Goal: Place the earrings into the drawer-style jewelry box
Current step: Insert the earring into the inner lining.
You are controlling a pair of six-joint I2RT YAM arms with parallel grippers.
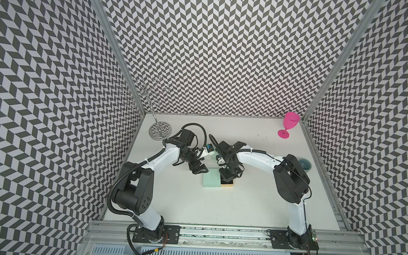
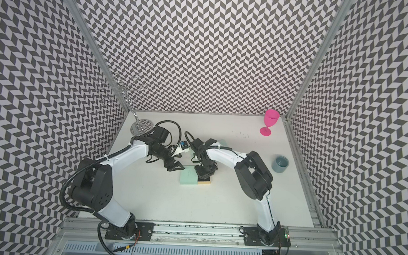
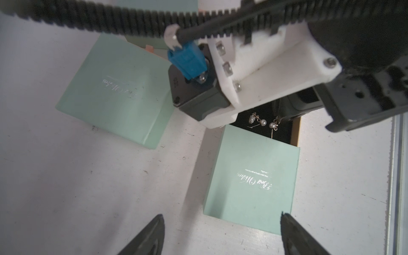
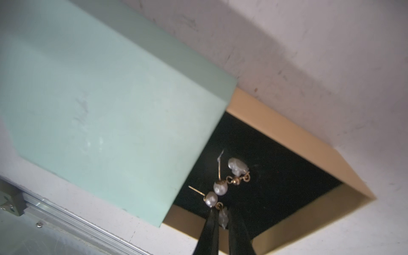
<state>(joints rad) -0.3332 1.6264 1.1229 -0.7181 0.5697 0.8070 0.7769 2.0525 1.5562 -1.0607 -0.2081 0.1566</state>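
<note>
The jewelry box is a mint sleeve (image 1: 211, 184) (image 4: 99, 110) with a tan, black-lined drawer (image 1: 229, 185) (image 4: 287, 125) pulled out on its right. Two pearl earrings (image 4: 220, 187) (image 3: 262, 122) with thin gold posts lie on the black lining. My right gripper (image 4: 223, 217) (image 1: 226, 178) points down into the drawer. Its fingers are nearly together, with the pale irregular bead of one earring between the tips. My left gripper (image 3: 222, 214) (image 1: 202, 171) hangs open over the table at the sleeve's far left corner and holds nothing.
A second mint box (image 3: 119, 92) lies just behind the arms. A wire jewellery stand (image 1: 159, 130) is at the back left. A pink goblet (image 1: 289, 123) stands at the back right. A grey-blue cup (image 1: 305, 164) sits by the right edge.
</note>
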